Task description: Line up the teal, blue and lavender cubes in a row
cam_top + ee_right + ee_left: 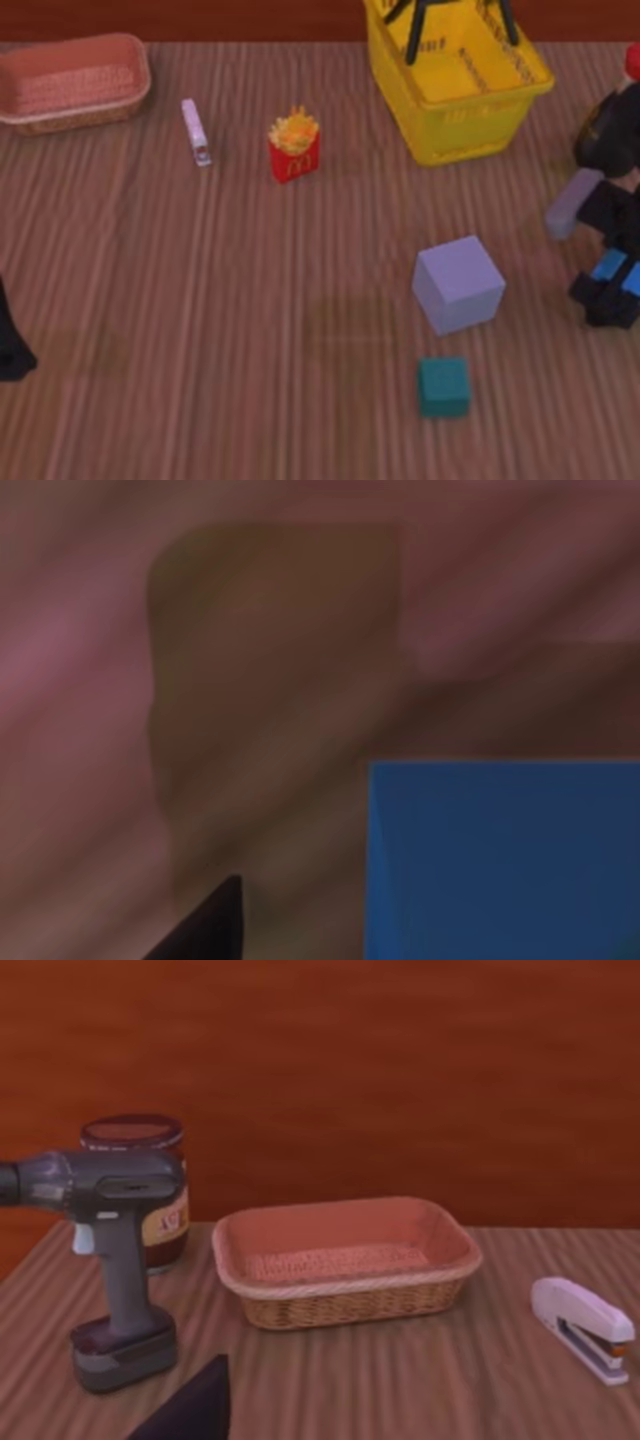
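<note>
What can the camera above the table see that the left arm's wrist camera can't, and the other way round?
Only the top view shows the lavender cube, the teal cube, the fries box, the yellow basket, and the right end effector over the blue cube at the table's right edge. Only the left wrist view shows a drill and a jar. Both show the wicker basket and stapler.

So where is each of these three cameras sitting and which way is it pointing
Top view: above the table, looking down on the lavender cube and teal cube; left arm at left edge, right gripper at right.
Left wrist view: low over the table, facing the wicker basket, drill and jar; a dark tip shows.
Right wrist view: close above the blue cube; a dark tip shows.
Shared: the stapler and basket, in top and left wrist views.
</note>
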`<action>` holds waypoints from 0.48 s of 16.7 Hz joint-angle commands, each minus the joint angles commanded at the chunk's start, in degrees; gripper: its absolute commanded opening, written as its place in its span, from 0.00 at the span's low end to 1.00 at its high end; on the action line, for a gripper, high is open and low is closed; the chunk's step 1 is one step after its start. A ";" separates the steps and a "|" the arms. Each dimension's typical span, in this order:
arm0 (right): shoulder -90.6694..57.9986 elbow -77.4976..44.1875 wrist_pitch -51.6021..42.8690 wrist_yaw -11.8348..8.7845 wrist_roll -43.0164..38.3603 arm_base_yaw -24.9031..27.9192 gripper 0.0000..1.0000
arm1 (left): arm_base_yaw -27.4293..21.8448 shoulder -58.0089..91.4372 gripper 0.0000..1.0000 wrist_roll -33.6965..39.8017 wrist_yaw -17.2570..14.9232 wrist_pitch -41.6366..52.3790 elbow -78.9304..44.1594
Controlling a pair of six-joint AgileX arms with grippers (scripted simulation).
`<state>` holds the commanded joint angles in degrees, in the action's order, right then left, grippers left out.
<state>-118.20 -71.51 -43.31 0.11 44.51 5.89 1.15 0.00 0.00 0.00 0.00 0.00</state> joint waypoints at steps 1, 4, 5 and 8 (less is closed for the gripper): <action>0.00 0.00 0.00 0.00 0.00 0.00 0.77 | 0.00 0.00 1.00 0.00 0.00 0.00 0.00; 0.00 0.00 0.00 0.00 0.00 0.00 0.55 | 0.00 0.00 1.00 0.00 0.00 0.00 0.00; 0.00 0.00 0.00 0.00 0.00 0.00 0.47 | 0.00 0.00 1.00 0.00 0.00 0.00 0.00; 0.00 0.00 0.00 0.00 0.00 0.00 0.25 | 0.00 0.00 1.00 0.00 0.00 0.00 0.00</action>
<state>-118.20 -71.51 -43.31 0.11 44.51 5.89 1.15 0.00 0.00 0.00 0.00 0.00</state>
